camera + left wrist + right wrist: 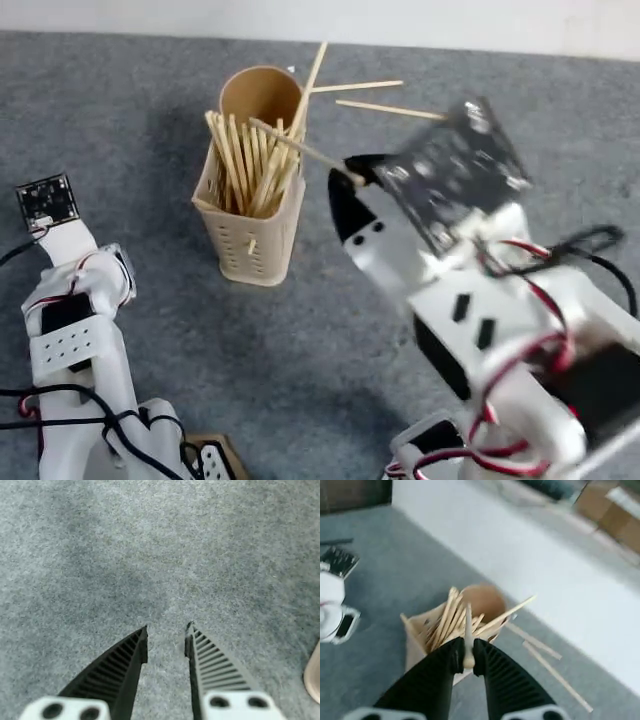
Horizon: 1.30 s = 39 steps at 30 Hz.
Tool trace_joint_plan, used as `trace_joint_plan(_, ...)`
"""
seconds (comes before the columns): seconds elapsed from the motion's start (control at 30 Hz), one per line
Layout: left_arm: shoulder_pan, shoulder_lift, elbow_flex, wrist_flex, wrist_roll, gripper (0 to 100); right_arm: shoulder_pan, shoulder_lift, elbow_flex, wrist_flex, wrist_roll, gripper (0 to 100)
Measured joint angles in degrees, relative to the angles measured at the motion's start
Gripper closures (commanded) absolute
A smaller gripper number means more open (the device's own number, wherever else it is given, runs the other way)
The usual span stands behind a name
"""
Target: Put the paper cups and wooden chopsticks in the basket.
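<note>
High view: we find our right arm blurred; cup (262, 95) stands in basket (248, 240), base hidden by sticks (245, 165) | right gripper (468, 652) pinches one chopstick (468, 630), its far end over the basket | two loose chopsticks (385, 108) lie on carpet (150, 555) just beyond | left gripper (166, 635) parted, empty, well aside.

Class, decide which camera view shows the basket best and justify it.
The high view: the basket stands whole, rim to base, holding chopsticks and a paper cup. In the right wrist view the right gripper hides its lower part. The left wrist view catches a pale sliver, possibly it.
</note>
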Motion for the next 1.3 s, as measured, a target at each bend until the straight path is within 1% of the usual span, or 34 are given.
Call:
trace_joint_plan(0.13, 0.0, 0.0, 0.0, 0.0, 0.0, 85, -2.1, 0.1, 3.8, 0.1, -0.4, 99.3)
trace_joint_plan(0.3, 0.0, 0.0, 0.0, 0.0, 0.0, 85, -5.6, -1.4, 4.1, 0.1, -3.1, 99.3)
trace_joint_plan(0.5, 0.0, 0.0, 0.0, 0.0, 0.0, 85, -7.1, -6.2, -1.5, 0.1, -3.6, 99.3)
trace_joint_plan(0.6, 0.0, 0.0, 0.0, 0.0, 0.0, 85, -7.2, -8.0, -1.8, 0.1, -4.1, 99.3)
trace_joint_plan(0.83, 0.0, 0.0, 0.0, 0.0, 0.0, 85, -7.2, -7.8, 13.0, 0.1, -4.4, 99.3)
trace_joint_plan(0.93, 0.0, 0.0, 0.0, 0.0, 0.0, 85, -7.2, -7.8, 17.2, 0.1, -4.4, 99.3)
trace_joint_plan(1.1, 0.0, 0.0, 0.0, 0.0, 0.0, 85, -7.0, -7.7, 20.3, 0.1, -4.4, 99.3)
trace_joint_plan(1.2, 0.0, 0.0, 0.0, 0.0, 0.0, 85, -5.5, -7.8, 20.5, 0.1, -4.4, 99.2)
trace_joint_plan(1.3, 0.0, 0.0, 0.0, 0.0, 0.0, 85, -5.4, -7.7, 20.6, 0.1, -4.4, 97.2)
